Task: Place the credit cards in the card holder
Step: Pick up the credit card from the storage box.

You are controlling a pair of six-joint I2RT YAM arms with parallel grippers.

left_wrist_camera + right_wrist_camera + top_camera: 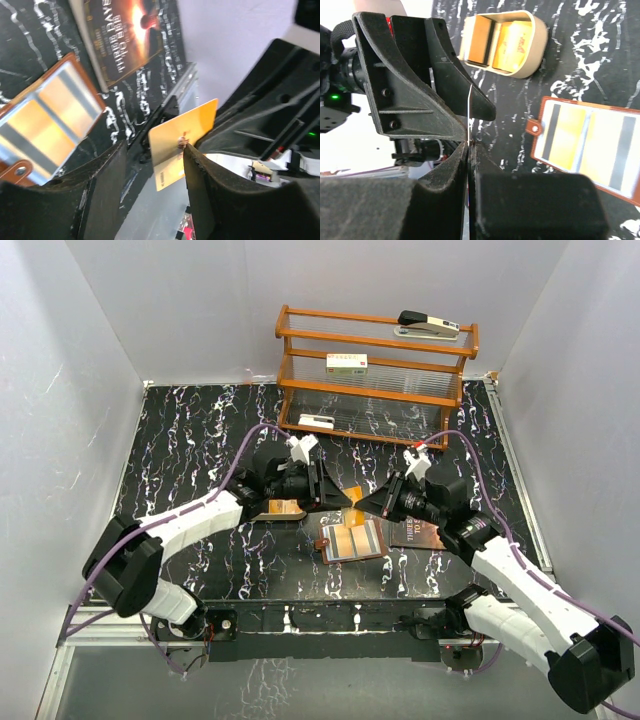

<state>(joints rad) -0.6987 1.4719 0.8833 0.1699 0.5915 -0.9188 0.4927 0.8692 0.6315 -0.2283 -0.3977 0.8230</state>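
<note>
Above mid-desk (200, 460), the two arms face each other tip to tip. The right pincer (468, 143) is pressed together on a gold credit card (175, 150), seen edge-on from the right wrist. The left pincer (155, 149) is spread, one finger on each side of that card; contact cannot be told. The card holder (352, 540) lies open flat on the desk just below, with gold cards in its clear pockets. A tan tray (502, 42) is near. A dark booklet (415, 532) lies beside the holder.
</note>
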